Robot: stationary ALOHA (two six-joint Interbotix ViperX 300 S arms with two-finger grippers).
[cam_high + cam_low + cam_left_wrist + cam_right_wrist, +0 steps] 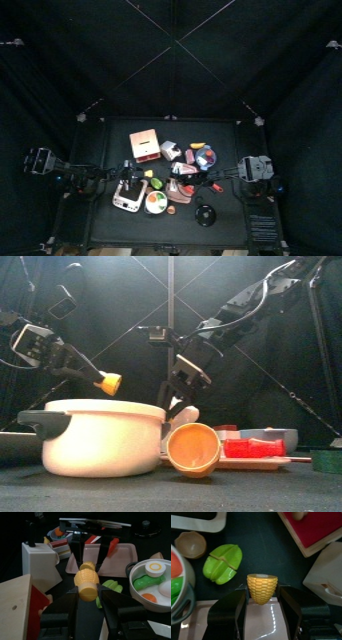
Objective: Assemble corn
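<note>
Corn: a small bright-yellow toy cob of knobbly hard plastic, seen in two short pieces, one in each end effector, both lifted off the desk.
Left end effector (87, 598): closed partway on the left corn half (87, 583), which is gripped across its sides and sticks out roughly level past the fingertips.
Right end effector (262, 598): closed on the right corn half (262, 588), which is clamped low on its sides, its flat cut face turned up and away from the jaws.
Weight: judged very light; no sag is to be expected.
Stiffness: judged rigid and hollow, so it should not deform under the jaws.
Slip: the moulded kernels give some bite, but the round glossy body could roll or twist if pushed off-axis.
Where to hold: across the middle of each barrel, with the mating ends left free, as is roughly done now.
Risk: a skewed meeting of the ends could lever a half out of its grip.
Near the right half: a green leaf-shaped toy piece (223, 562) lies on the black desk (271, 542), possibly the husk.
Near the left half: a white bowl (131, 579) of toy egg and vegetables lies beyond.
</note>
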